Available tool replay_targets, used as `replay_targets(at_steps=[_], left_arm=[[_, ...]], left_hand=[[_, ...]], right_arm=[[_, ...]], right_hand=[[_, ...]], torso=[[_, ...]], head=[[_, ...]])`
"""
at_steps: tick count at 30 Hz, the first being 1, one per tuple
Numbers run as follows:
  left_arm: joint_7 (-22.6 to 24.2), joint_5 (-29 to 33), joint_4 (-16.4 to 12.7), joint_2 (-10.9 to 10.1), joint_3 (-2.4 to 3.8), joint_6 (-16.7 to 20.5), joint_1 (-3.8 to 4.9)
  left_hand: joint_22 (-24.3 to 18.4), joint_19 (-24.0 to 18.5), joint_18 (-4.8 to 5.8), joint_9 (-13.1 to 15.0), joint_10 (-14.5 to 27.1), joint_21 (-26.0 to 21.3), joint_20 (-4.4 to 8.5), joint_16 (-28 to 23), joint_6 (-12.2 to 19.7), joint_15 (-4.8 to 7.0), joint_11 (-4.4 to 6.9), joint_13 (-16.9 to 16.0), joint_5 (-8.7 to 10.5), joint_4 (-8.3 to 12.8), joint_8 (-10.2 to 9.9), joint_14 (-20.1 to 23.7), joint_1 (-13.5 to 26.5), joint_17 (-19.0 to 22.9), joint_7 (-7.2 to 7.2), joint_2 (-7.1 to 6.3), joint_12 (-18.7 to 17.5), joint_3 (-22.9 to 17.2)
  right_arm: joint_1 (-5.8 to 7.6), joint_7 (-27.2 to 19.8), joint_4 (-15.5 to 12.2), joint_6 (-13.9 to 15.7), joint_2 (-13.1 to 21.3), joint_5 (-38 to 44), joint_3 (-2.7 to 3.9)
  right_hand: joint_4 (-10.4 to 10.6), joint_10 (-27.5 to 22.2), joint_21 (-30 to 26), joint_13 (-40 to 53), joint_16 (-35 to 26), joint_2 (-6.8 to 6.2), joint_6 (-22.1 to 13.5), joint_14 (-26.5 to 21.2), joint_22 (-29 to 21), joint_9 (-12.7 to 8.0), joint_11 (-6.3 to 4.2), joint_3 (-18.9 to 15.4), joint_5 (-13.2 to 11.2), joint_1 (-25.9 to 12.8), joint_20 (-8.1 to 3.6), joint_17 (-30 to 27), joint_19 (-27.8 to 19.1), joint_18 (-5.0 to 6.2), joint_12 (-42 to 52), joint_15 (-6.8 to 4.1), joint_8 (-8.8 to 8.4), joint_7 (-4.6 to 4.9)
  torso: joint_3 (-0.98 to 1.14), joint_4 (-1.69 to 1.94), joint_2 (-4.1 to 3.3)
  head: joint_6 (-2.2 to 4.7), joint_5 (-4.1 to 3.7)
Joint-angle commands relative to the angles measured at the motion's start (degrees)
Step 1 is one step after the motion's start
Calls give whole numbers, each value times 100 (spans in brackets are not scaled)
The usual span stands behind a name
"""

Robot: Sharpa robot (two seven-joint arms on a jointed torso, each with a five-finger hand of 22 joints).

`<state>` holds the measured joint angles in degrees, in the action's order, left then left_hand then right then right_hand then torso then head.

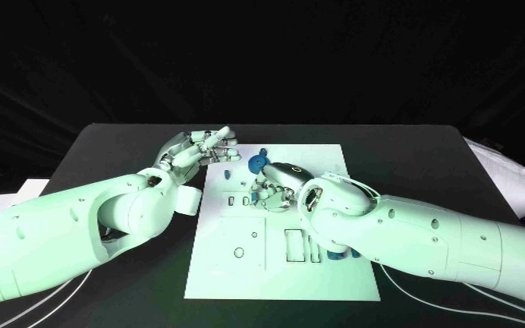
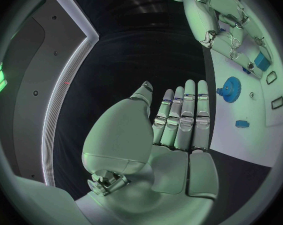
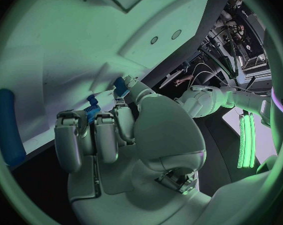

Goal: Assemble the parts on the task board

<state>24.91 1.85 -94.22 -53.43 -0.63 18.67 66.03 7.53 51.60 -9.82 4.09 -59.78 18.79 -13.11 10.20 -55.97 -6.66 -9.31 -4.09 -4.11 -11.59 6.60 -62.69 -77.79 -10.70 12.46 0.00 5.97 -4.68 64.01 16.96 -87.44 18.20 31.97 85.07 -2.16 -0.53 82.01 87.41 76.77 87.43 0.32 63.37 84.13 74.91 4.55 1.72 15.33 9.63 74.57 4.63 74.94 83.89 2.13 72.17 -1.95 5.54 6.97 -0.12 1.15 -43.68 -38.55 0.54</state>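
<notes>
My left hand (image 1: 200, 148) hovers open-fingered at the white rectangular task board's (image 1: 274, 267) left edge; my right hand (image 1: 276, 187), fingers curled, seemingly pinches a small blue part (image 3: 91, 112) beside the round blue toothed gear (image 1: 257, 164).

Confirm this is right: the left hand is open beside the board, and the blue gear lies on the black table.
Not quite. The left hand is open, but the blue gear lies on the white task board, not the black table, as the left wrist view shows.
</notes>
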Motion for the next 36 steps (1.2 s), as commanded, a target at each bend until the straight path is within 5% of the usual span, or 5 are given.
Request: replay_targets(at_steps=[1, 16, 28, 36], left_arm=[[73, 15, -6, 8, 4, -104, 4], [54, 15, 2, 14, 4, -106, 4], [49, 15, 17, 29, 4, -107, 3], [50, 16, 27, 38, 4, -114, 3]], left_hand=[[-6, -9, -69, -4, -33, -29, -31, -35, -36, -35, -23, 1, 21, 44, -21, -12, -45, -7, -2, 9, -39, 4], [-10, -8, -69, -5, -35, -32, -31, -44, -38, -35, -25, 1, 23, 49, -29, -13, -44, -13, 2, 16, -48, 10], [-10, -8, -69, -5, -35, -32, -31, -44, -38, -35, -25, 1, 23, 49, -29, -13, -44, -13, 2, 16, -48, 10], [-10, -8, -69, -5, -35, -32, -31, -44, -38, -35, -25, 1, 23, 49, -29, -13, -44, -13, 2, 16, -48, 10]], right_arm=[[-49, 173, 50, -276, 26, 76, -40], [-50, 154, 46, -149, 20, 124, -40], [-50, 148, 25, -82, 18, 127, -40], [-52, 20, -27, 591, 37, 133, -40]], right_hand=[[33, -76, -36, 19, -34, -112, -25, 471, 744, -33, 16, -41, -37, -21, -26, 994, 45, -34, -81, -7, -77, -19], [58, -295, -71, -252, -52, -399, -363, 466, 678, -90, 127, -150, -81, -101, 59, 975, -5, -19, -480, 88, -198, 107], [125, -323, -86, -295, -63, -495, -418, 463, 649, -84, 143, -260, -72, -186, 85, 961, -26, -11, -527, 107, -181, 118], [276, -459, -128, -437, -103, -624, -809, 447, 570, -97, 203, -574, -282, -231, 123, 908, -85, 7, -702, 156, -202, 179]], torso=[[0, -1, 0], [-5, 2, -1], [-5, 3, -2], [1, 3, -2]], head=[[-2, -6], [-1, -17], [-5, -22], [-2, -31]])
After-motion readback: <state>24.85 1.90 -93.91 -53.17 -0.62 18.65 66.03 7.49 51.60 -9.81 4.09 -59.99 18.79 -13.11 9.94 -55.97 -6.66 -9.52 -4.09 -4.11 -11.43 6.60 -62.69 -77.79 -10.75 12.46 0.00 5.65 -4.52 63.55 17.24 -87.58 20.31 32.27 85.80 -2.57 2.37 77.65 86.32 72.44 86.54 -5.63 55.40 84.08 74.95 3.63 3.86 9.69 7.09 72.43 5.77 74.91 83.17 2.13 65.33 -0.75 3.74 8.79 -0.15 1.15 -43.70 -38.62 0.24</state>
